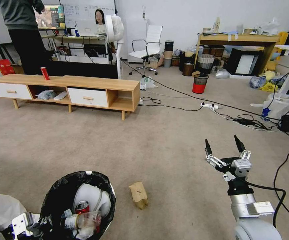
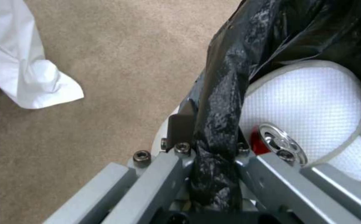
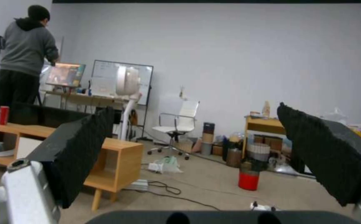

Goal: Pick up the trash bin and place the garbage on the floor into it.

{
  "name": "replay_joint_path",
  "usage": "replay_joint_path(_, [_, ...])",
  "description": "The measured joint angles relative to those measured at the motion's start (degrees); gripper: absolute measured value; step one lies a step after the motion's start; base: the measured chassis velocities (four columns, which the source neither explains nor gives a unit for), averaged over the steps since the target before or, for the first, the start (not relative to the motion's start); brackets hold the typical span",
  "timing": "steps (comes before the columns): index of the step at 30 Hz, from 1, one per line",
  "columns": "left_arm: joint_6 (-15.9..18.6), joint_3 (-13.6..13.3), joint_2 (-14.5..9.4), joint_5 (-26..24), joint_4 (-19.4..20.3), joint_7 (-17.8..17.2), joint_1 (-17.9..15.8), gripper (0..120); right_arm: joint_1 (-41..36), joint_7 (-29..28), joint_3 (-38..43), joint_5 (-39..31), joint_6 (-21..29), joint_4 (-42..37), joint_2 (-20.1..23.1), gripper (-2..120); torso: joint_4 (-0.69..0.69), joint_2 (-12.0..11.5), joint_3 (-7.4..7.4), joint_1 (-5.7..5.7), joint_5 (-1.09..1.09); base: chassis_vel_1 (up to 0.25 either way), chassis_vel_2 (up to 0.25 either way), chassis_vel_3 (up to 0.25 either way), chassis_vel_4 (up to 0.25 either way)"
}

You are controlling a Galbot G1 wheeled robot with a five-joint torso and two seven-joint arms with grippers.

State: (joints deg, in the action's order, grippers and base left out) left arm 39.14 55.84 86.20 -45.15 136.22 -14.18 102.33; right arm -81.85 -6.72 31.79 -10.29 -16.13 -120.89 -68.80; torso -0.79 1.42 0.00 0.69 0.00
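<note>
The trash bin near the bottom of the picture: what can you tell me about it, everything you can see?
The trash bin is small and round, lined with a crinkly black bag folded over its rim. Inside lie a white curved lid piece, a red can, a clear bottle and some white scraps. It sits at the robot's left, tilted toward the camera. The left gripper is clamped on its bagged rim. A tan paper bag lies apart from it on the carpet.

No legible text, label, brand or number on anything in view.
</note>
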Motion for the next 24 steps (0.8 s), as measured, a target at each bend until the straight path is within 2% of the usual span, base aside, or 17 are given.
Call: replay_joint_path(24, [0.01, -0.10, -0.13, 0.21, -0.78, -0.18, -0.62, 2, 0.41, 0.04, -0.08, 0.26, 0.09, 1.21, -0.41, 100, 0.00, 0.00, 0.00, 0.00, 0.00, 0.006, 0.007, 0.009, 0.006])
